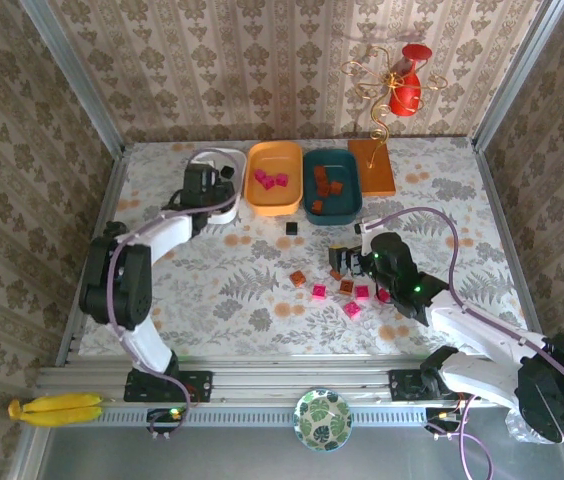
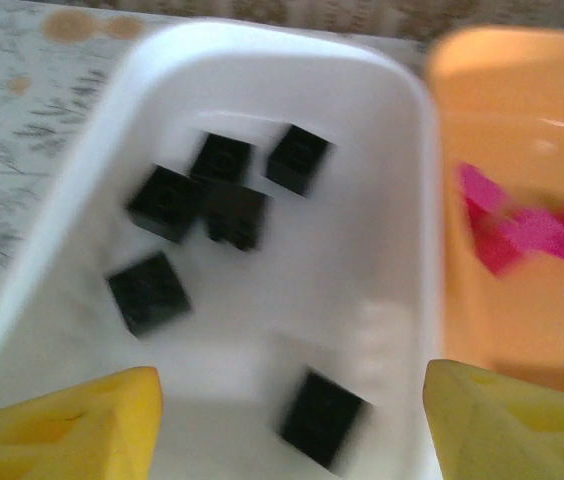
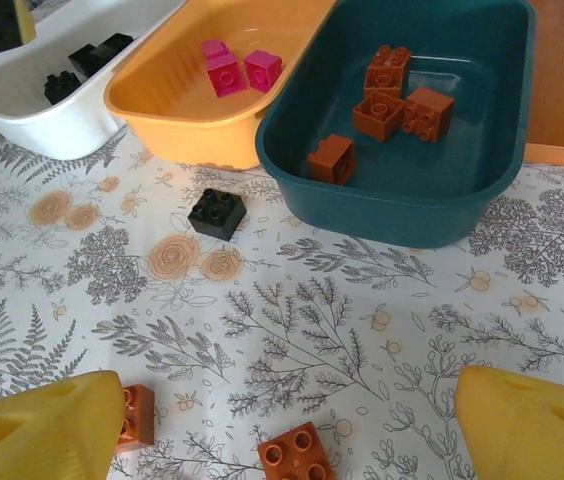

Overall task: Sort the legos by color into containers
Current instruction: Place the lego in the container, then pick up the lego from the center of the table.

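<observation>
You've part-filled the trays (image 3: 392,215); a black brick (image 3: 216,213), pink bricks (image 1: 318,291) and brown bricks (image 3: 302,455) remain around the counter's (image 1: 212,290) middle; left tool (image 2: 292,400), right tool (image 3: 290,400) both spread

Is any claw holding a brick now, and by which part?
Nothing is held. The left claw stands open over the white tray, the right claw open over the table.

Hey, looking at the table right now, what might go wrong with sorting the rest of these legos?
A brown brick and a pink brick lie close together near the right fingers; a grab there may catch both colours or scatter them.
The loose black brick sits just in front of the orange tray and teal tray; reaching for it may nudge them.
</observation>
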